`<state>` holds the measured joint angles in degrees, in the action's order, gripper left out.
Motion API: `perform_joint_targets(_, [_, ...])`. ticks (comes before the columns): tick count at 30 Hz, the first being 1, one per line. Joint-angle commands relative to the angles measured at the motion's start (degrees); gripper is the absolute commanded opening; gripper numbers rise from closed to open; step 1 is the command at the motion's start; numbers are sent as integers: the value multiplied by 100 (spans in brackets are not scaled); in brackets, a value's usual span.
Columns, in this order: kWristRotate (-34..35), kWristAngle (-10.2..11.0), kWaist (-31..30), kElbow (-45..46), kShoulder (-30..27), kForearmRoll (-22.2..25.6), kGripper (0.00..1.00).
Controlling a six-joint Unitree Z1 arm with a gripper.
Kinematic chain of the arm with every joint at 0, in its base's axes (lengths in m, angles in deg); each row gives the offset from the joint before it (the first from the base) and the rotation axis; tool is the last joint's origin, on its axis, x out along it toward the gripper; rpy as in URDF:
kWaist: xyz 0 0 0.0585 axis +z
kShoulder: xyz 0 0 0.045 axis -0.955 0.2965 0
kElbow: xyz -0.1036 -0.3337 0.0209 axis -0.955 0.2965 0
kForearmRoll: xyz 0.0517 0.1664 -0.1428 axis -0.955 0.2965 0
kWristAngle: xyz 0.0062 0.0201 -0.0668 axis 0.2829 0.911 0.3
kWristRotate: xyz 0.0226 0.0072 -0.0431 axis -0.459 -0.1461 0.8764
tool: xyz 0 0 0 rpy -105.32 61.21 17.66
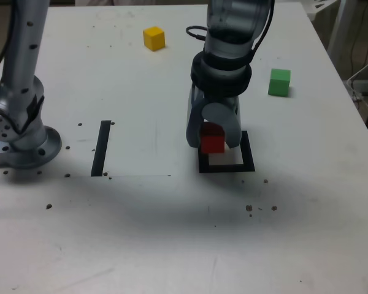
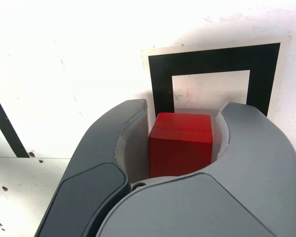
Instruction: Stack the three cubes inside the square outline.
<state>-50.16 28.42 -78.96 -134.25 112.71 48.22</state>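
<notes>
My gripper [image 1: 213, 139] is shut on the red cube [image 1: 213, 138], holding it over the far left part of the square outline [image 1: 227, 166] in the exterior view. In the wrist view the red cube [image 2: 180, 143] sits clamped between the two grey jaws, with the square outline [image 2: 212, 59] and its pale centre just beyond it. I cannot tell whether the cube touches the table. The yellow cube [image 1: 154, 38] lies at the far side of the table, left of the arm. The green cube [image 1: 279, 82] lies to the exterior view's right of the arm.
A narrow straight black strip [image 1: 101, 147] lies on the table to the exterior view's left of the square. The arm's grey base [image 1: 21, 138] stands at the left edge. Small dark specks dot the white tabletop.
</notes>
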Motion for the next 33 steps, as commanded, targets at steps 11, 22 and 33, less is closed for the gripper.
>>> perform_joint_targets(11, [8,36,-12,-111,228,-102,29])
perform_joint_targets(22, [8,102,17,-152,313,-157,32])
perform_joint_targets(33, [-45,117,65,-66,330,-291,96])
